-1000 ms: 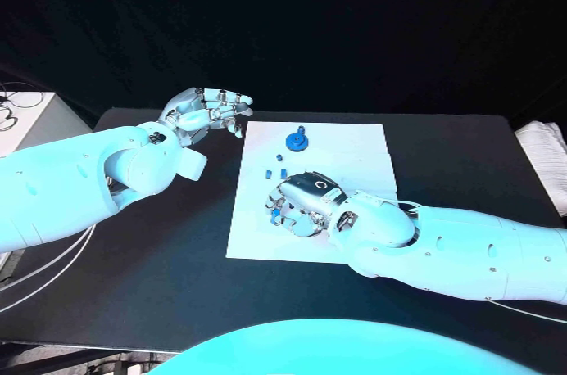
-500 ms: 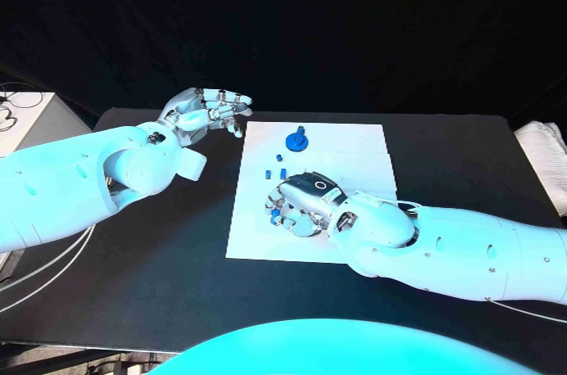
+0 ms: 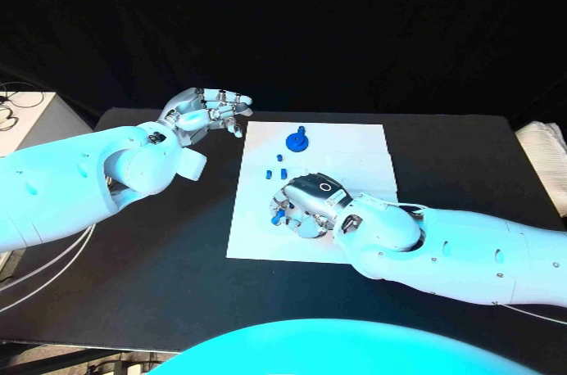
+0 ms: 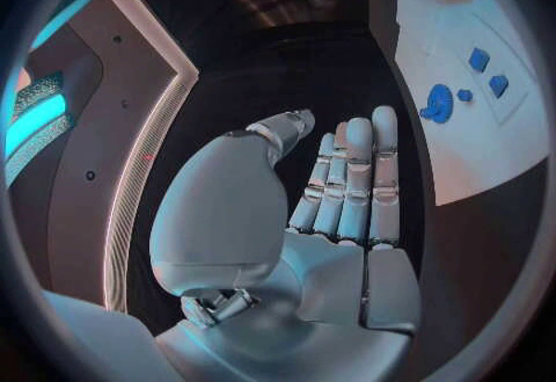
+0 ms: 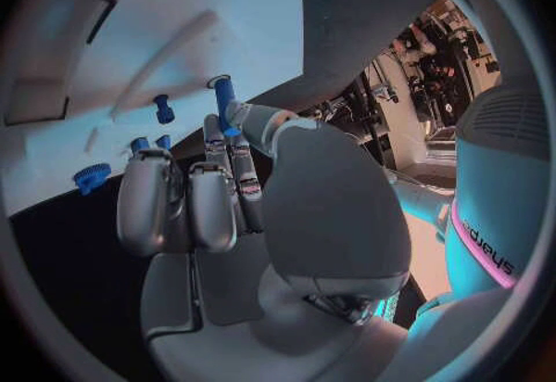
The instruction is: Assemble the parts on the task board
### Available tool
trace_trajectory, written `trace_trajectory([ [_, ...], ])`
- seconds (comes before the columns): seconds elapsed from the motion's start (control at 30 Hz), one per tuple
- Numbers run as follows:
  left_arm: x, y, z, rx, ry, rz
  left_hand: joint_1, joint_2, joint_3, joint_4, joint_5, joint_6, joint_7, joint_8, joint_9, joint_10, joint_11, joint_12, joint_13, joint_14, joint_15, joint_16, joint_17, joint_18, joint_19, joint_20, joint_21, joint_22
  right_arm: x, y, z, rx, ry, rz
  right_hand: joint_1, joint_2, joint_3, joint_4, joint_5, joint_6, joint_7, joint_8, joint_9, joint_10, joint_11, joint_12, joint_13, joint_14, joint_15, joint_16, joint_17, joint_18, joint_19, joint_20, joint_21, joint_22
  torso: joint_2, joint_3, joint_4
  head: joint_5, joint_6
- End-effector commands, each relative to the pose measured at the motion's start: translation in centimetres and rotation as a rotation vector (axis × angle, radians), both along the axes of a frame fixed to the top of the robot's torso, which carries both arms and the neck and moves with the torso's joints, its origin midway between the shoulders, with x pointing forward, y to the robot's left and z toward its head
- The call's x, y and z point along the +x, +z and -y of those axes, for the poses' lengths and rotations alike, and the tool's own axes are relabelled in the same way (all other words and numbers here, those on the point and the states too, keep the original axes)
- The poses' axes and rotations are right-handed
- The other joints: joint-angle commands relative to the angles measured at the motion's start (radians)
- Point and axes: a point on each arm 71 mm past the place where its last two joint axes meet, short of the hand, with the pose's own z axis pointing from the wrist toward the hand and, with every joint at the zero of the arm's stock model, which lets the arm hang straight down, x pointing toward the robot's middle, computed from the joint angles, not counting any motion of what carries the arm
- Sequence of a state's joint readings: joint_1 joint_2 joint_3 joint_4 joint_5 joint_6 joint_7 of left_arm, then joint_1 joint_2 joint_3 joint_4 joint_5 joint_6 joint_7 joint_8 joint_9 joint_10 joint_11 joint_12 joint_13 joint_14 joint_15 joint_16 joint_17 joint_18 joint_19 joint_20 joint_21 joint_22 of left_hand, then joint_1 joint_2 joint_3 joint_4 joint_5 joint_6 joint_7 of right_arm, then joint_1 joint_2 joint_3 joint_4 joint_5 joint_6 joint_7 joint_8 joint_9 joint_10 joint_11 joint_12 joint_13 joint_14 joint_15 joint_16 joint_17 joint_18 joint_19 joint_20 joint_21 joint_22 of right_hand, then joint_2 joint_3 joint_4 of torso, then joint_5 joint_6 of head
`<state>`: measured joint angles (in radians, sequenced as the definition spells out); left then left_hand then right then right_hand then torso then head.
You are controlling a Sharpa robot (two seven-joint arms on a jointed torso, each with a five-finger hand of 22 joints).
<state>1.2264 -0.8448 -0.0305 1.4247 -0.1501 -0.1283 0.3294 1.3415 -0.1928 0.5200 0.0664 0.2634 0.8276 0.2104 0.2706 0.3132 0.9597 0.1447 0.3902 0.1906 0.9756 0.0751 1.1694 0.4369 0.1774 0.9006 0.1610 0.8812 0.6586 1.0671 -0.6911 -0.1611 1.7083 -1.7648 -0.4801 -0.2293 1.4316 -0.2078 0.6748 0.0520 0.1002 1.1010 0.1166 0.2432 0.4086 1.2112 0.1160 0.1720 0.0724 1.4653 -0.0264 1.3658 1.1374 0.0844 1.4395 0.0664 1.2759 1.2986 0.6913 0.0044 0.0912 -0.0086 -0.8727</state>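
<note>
The white task board [image 3: 355,158] lies mid-table. My right hand [image 3: 307,203] hovers low over its near left part and pinches a slim blue peg [image 5: 223,104] between thumb and a finger; the peg's tip [image 3: 278,217] peeks out under the hand. A round blue part [image 3: 298,140] with an upright stub stands near the board's far edge. A small blue piece [image 3: 278,156] and two more [image 3: 269,173] [image 3: 283,173] lie between it and my hand. My left hand [image 3: 210,109] hangs open and empty over the table off the board's far left corner, fingers straight [image 4: 347,178].
A white box [image 3: 29,117] stands at the table's left edge and a folded white cloth [image 3: 543,158] at the right edge. The board is white beyond my right hand. Black tabletop [image 3: 154,260] surrounds the board.
My right hand has crept slightly toward the near right over the board, keeping the peg. The left hand and the loose parts have not moved.
</note>
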Motion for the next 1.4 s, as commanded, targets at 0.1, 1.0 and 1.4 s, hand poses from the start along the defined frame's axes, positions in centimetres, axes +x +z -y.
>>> trace_trajectory([
  [0.1, 0.0, 0.1, 0.1, -0.008, -0.016, 0.001, 0.000, 0.000, -0.003, 0.003, 0.000, -0.007, 0.005, 0.006, -0.002, -0.008, 0.000, 0.006, 0.002, -0.007, -0.003, -0.003, -0.002, 0.006, 0.002, 0.005, -0.006, -0.002, 0.0, -0.7, 0.5, -0.048, -0.017, -0.008, -0.001, 0.007, 0.024, -0.022, 0.006, 0.006, 0.004, 0.000, 0.001, 0.078, -0.070, 0.003, 0.045, 0.025, -0.007, 0.001, 0.001, -0.013, 0.002, 0.001, 0.001, 0.002, 0.000, 0.0008, -0.0014, 0.002, 0.000],
  [1.0, 0.0, 0.0, 0.1, -0.006, -0.015, -0.002, 0.001, 0.002, -0.004, 0.004, 0.001, -0.009, 0.005, 0.010, -0.002, -0.011, 0.000, 0.012, 0.003, -0.007, -0.003, -0.003, -0.002, 0.006, 0.003, 0.006, -0.008, -0.003, -0.5, -0.7, 0.3, -0.080, 0.000, -0.027, -0.005, 0.006, 0.025, -0.026, 0.006, 0.006, 0.004, 0.000, 0.002, 0.079, -0.070, 0.001, 0.047, 0.024, -0.007, 0.000, -0.001, -0.012, 0.000, 0.001, -0.002, -0.001, 0.000, -0.0017, 0.0020, -0.006, 0.000],
  [1.4, 0.0, 0.0, 0.1, -0.006, -0.015, -0.002, 0.001, 0.002, -0.004, 0.004, 0.001, -0.009, 0.005, 0.010, -0.002, -0.011, 0.000, 0.012, 0.003, -0.007, -0.003, -0.003, -0.002, 0.006, 0.003, 0.006, -0.008, -0.003, -0.5, -0.6, -0.9, -0.066, 0.024, -0.034, -0.084, -0.012, -0.004, -0.006, -0.048, -0.050, 0.019, -0.031, -0.003, 0.039, -0.053, -0.037, 0.043, 0.016, 0.010, -0.017, -0.028, -0.002, -0.027, 0.013, -0.056, -0.043, 0.001, -0.0019, 0.0005, -0.005, 0.000],
])
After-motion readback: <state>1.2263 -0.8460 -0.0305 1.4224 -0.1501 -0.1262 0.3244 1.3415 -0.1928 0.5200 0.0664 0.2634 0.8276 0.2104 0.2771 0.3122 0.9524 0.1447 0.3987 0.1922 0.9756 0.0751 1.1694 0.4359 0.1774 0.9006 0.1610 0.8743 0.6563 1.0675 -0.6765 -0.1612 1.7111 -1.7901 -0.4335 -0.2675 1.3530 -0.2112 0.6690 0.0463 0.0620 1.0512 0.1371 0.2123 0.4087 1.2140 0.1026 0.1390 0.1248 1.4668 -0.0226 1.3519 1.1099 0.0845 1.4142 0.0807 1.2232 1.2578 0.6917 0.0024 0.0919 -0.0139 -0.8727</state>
